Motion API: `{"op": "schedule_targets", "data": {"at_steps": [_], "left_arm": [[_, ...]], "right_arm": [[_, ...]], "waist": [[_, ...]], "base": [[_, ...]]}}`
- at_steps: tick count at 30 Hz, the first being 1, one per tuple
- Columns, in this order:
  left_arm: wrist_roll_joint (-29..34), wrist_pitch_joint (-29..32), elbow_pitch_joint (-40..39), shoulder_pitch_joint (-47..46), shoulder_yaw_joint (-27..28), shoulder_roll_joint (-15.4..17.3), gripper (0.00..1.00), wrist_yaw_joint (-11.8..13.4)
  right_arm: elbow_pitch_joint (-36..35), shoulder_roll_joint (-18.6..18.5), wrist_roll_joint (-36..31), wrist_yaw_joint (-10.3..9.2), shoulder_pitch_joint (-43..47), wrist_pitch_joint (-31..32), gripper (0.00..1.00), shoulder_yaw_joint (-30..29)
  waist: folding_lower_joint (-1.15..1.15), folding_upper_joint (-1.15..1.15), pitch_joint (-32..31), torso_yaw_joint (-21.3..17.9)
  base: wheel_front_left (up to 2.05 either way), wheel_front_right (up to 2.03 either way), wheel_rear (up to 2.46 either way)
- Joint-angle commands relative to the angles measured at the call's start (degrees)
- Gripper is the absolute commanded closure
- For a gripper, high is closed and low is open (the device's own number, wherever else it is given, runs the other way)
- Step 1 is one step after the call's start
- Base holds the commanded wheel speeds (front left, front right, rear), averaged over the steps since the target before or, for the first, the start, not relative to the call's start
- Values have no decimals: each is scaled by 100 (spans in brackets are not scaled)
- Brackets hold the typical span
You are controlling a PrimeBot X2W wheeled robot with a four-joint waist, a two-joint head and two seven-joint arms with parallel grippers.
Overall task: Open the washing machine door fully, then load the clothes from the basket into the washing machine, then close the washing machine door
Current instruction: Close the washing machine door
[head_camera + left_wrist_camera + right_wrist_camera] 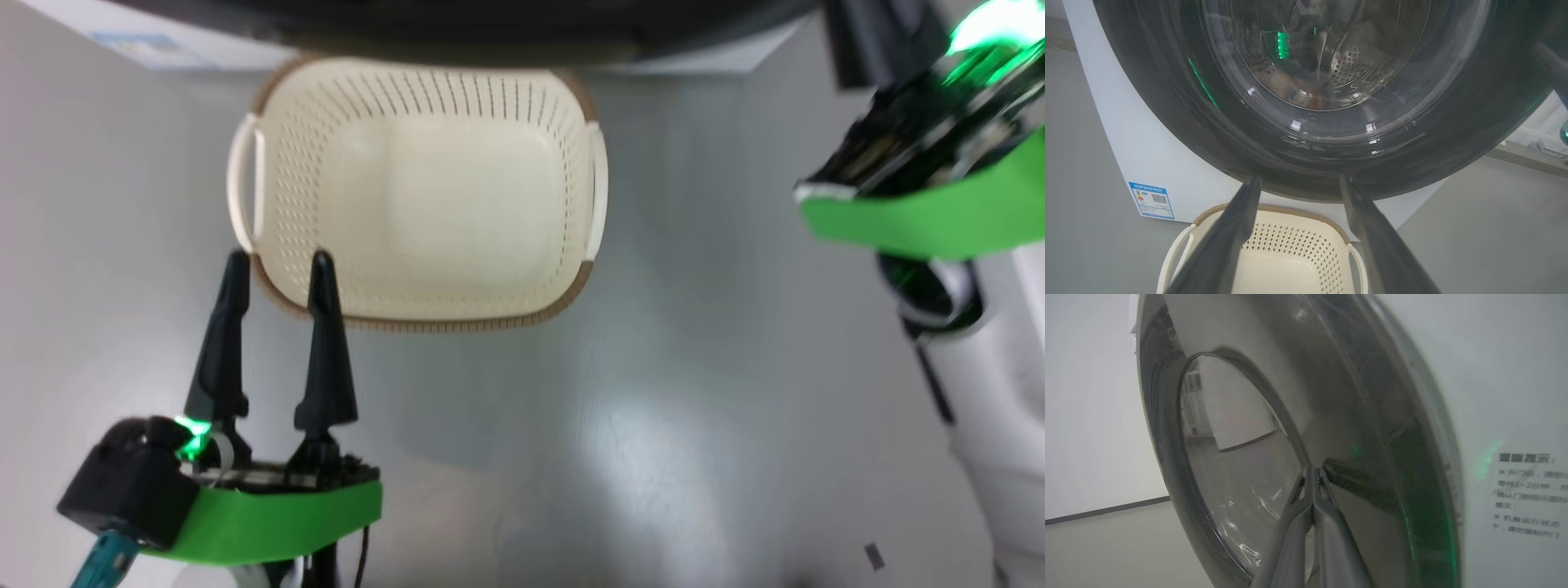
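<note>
With the basket [457, 320] empty, door-closing is judged in hand. A firm push is needed from the right gripper [1313, 472], pressed together at the washing machine door [1355, 396]; the left gripper [277, 263] is held spread.

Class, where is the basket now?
In the head view the basket sits on the floor, upper centre, before the washing machine, just beyond the left gripper.

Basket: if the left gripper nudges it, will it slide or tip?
The basket looks empty, thin perforated plastic, so probably light. On that glossy floor it would likely slide rather than tip, being wide and low.
</note>
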Motion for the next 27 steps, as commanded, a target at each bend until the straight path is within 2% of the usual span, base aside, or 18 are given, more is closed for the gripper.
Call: {"op": "schedule_targets", "data": {"at_steps": [1,5,12,27], "left_arm": [[0,-35,-274,-98,93,47,0,78],[135,-35,-537,-292,-147,47,0,226],[215,-35,-686,-200,-142,47,0,338],[167,-35,-469,-186,-80,47,0,280]], "right_arm": [[-132,23,90,7,-76,-26,100,-3],[-24,-45,48,7,-517,-26,100,-12],[198,-153,-38,7,-1015,-26,100,-62],[323,-255,-122,7,-876,-26,100,-18]], "waist": [[0,0,586,22],[0,0,840,52],[0,0,920,63],[0,0,490,46]], "base": [[0,0,0],[0,0,0],[0,0,0],[0,0,0]]}}
